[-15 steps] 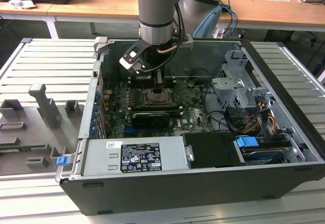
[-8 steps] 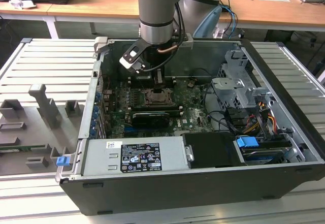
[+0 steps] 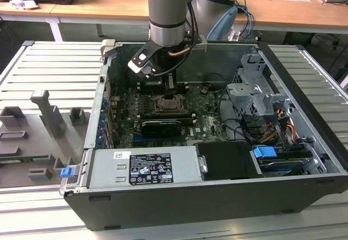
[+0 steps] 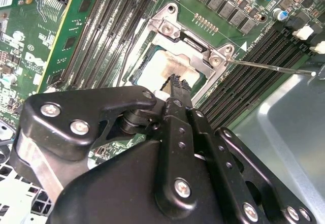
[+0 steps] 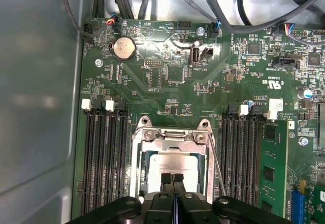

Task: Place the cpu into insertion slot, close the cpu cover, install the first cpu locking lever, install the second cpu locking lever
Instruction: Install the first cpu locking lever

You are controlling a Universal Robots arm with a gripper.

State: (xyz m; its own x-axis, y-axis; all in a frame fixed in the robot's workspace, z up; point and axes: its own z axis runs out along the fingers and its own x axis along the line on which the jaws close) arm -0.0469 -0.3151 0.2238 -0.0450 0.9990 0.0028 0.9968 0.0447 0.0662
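The arm reaches down into the open computer case [image 3: 217, 202], with the gripper [image 3: 172, 94] positioned over the socket area of the motherboard [image 5: 167, 76]. In both wrist views the fingertips [image 5: 166, 179] are pressed together with nothing between them, and they sit at one edge of the cpu [image 5: 172, 159]. Contact with its top cannot be confirmed. The cpu lies flat in the insertion slot, its pale top visible through the square opening of the cpu cover [image 5: 171, 135]. The cover lies down over the cpu and frames it on the visible sides. One locking lever [image 5: 217, 168], a thin metal rod, runs along one edge of the cover and stands slanted clear of the frame, not latched. Rows of dark memory slots [image 5: 104, 158] flank the socket closely on two opposite sides. A green memory module [image 5: 271, 173] stands in the outermost slot of one row, and the grey case wall [image 5: 35, 107] lies beyond the other. The board between the socket and the coin cell [image 5: 124, 47] carries only low parts. In the exterior view, the power supply box [image 3: 144, 166] lies nearer the camera and the drive cage [image 3: 255, 93] is to the exterior view's right, both well apart from the gripper.
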